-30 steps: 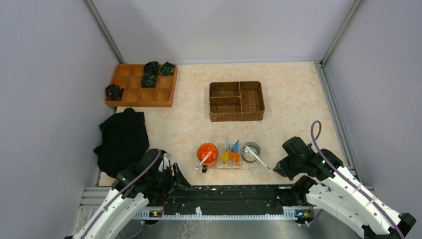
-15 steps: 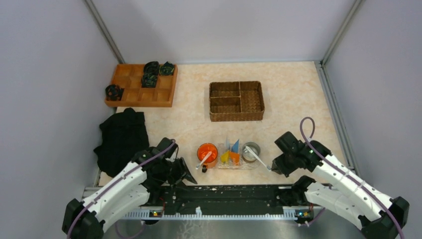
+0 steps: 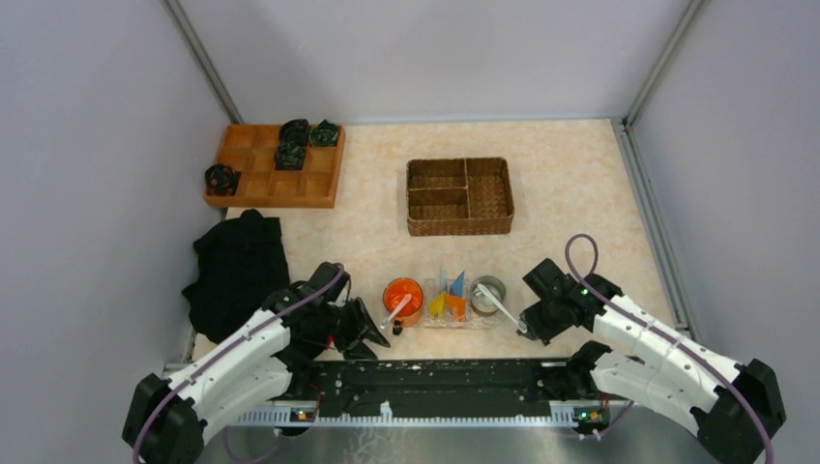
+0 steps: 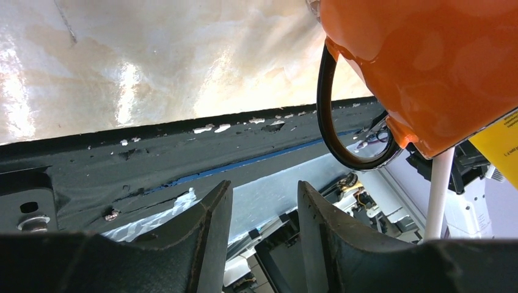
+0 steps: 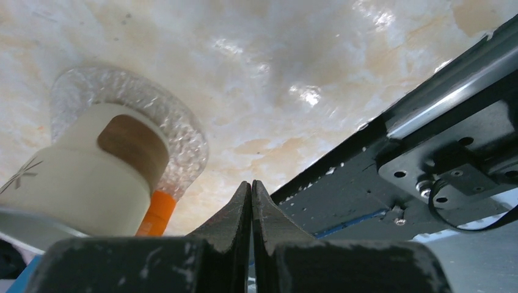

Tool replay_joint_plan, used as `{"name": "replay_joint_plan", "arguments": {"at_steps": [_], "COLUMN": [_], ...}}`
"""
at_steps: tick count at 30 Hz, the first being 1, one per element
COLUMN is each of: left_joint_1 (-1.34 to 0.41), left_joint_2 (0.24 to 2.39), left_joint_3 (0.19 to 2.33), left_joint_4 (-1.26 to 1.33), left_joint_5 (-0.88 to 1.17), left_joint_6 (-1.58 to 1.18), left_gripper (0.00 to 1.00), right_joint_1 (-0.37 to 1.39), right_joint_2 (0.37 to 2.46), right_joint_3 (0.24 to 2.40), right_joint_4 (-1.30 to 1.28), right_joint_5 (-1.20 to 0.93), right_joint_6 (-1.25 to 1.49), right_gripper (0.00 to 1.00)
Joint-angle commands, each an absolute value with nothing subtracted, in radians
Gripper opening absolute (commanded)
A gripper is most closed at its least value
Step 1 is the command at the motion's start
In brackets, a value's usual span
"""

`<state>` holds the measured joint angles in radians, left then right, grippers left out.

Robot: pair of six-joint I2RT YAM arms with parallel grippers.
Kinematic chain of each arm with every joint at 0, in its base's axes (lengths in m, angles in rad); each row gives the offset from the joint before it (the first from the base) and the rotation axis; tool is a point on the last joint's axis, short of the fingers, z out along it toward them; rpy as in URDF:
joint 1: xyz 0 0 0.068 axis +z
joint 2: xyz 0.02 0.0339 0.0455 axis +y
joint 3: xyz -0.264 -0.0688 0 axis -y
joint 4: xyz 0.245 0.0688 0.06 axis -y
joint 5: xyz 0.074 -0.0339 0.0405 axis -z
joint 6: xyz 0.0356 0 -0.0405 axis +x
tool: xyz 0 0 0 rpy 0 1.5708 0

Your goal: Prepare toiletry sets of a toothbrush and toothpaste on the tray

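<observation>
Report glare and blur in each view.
Top external: evenly lit, sharp. Left wrist: broad white glare on the glossy beige marbled table, soft highlights on the shiny orange mug. Right wrist: small glare patches on that table, no motion blur.

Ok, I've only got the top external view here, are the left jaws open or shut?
Observer: Open, with a clear gap and nothing between them. In the left wrist view the orange mug sits ahead, up and to the right, its black handle towards the camera.
Operator: And the right jaws?
Observer: Shut tip to tip on nothing. In the right wrist view the bumpy rim of the clear tray lies ahead to the left, not touched.
</observation>
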<state>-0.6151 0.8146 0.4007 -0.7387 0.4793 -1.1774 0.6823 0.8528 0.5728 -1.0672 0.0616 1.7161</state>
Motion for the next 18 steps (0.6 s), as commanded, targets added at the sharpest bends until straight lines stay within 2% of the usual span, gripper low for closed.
{"name": "replay_joint_plan", "arguments": {"at_steps": [1,15,18], "left_joint_1": [-0.612,-0.614,-0.612], "left_joint_2": [0.825,0.893,0.922], "left_joint_3": [0.381,0.337,0.311], "left_joint_4": [-0.703,-0.636,-0.587], "left_joint_5": [0.478,0.456,0.434], "left_joint_6": [-1.232,-1.223,-1.219], "left_gripper": [0.50,0.47,0.34], "right_joint_1": [0.677,0.668,0.659], "right_joint_2": [0.844,0.944,0.955], "right_joint_3": [0.523,0.455,0.448], "right_joint_4": [-1.006,-0.829,-0.801], "right_joint_5": [0.042,0.002,0.003], "right_joint_6": [1.756,1.752,1.748], "right_gripper": [0.00,0.00,0.00]}}
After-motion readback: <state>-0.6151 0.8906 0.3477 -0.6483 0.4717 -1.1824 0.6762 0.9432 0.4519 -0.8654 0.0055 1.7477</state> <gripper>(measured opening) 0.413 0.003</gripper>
